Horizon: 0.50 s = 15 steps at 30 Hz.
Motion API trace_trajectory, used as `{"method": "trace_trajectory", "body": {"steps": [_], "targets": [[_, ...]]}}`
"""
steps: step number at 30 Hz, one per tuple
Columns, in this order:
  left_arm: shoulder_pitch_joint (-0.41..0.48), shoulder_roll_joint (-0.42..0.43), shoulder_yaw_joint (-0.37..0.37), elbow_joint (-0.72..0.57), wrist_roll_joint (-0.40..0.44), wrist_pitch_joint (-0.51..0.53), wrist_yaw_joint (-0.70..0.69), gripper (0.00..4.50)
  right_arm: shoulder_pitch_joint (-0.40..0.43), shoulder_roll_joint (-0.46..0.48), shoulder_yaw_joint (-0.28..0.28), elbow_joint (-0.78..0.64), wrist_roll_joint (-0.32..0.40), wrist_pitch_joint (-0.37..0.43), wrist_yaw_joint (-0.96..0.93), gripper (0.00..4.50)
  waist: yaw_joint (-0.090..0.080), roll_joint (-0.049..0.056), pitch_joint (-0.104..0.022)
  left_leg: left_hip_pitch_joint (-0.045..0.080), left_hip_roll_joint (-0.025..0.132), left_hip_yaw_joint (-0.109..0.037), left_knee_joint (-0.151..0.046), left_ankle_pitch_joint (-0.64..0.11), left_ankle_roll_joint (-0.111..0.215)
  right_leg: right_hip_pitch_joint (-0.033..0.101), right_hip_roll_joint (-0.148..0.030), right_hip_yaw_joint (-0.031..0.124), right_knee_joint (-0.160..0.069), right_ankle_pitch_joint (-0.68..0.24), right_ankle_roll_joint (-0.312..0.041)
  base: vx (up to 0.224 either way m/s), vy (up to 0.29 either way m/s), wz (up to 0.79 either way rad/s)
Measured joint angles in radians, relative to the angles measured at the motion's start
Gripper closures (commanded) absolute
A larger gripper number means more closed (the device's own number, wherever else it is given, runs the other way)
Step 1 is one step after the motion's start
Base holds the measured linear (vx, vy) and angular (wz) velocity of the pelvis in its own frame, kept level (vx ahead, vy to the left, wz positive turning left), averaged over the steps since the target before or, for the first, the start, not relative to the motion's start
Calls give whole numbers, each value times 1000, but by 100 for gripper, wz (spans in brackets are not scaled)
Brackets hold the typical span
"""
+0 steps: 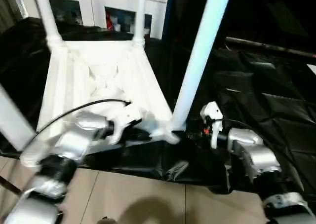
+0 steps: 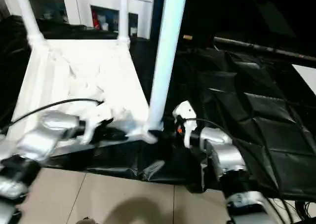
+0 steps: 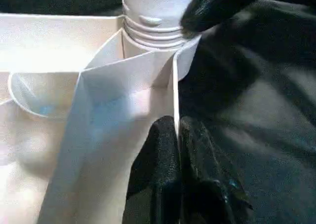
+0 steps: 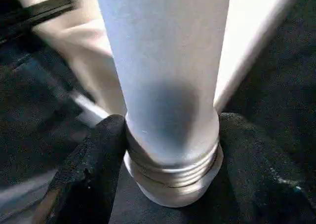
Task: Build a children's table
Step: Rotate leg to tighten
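The tabletop lies upside down. The left gripper pinches its near rim. The right gripper hugs the near-right leg at its socket. I think shifting and turning the whole table comes next.

Black drape covers the work table above tiled floor.
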Motion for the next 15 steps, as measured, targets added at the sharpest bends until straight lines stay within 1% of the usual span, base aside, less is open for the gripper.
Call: {"method": "trace_trajectory", "body": {"steps": [2,3,4,5,7,8,12,13,14,15], "targets": [[-25,-47,0,42,23,1,72,450,-9,30,-27,18,0,8,-101,185,0,1,0,0,0,0,0,0,0,0,-1,0,0,-1,4,0,0,0],[-45,-79,2,80,28,5,118,450,-10,49,-44,22,-4,20,-162,185,4,2,-1,0,0,0,0,0,0,2,-1,0,0,-1,5,0,0,0],[-68,-111,3,116,38,11,168,450,-20,81,-66,30,-15,24,-241,185,3,3,-1,1,0,0,0,0,0,2,-1,0,0,-1,5,0,0,0],[-88,-144,4,148,43,18,219,450,-35,98,-75,37,-30,28,-317,185,3,3,-1,0,-1,0,0,0,0,0,-2,0,0,0,6,0,0,0],[-107,-182,4,182,51,23,271,450,-39,121,-91,44,-43,23,-396,185,4,5,-2,0,-2,0,0,0,0,1,-3,0,0,0,6,0,0,0],[-115,-194,4,196,55,22,288,450,-40,131,-98,46,-46,13,-422,185,5,6,-2,0,-3,0,0,0,0,1,-4,0,0,1,6,0,0,0],[-123,-202,5,213,63,5,291,450,-35,132,-101,51,-47,-12,-422,185,11,9,-3,-1,-3,0,0,0,0,1,-5,0,0,2,4,0,0,0],[-123,-202,4,215,63,-1,290,450,-34,131,-101,51,-48,-15,-420,150,11,10,-3,-1,-4,0,0,0,0,1,-5,0,0,2,4,0,0,0],[-123,-200,3,215,63,-7,282,450,-30,129,-101,50,-47,-22,-412,130,11,10,-3,-1,-5,0,-1,0,0,0,-5,0,0,2,4,0,0,0],[-123,-196,3,215,63,-13,274,450,-28,128,-101,49,-46,-23,-403,130,11,10,-3,-1,-5,0,-1,0,0,0,-5,0,0,2,4,0,0,0]]}}
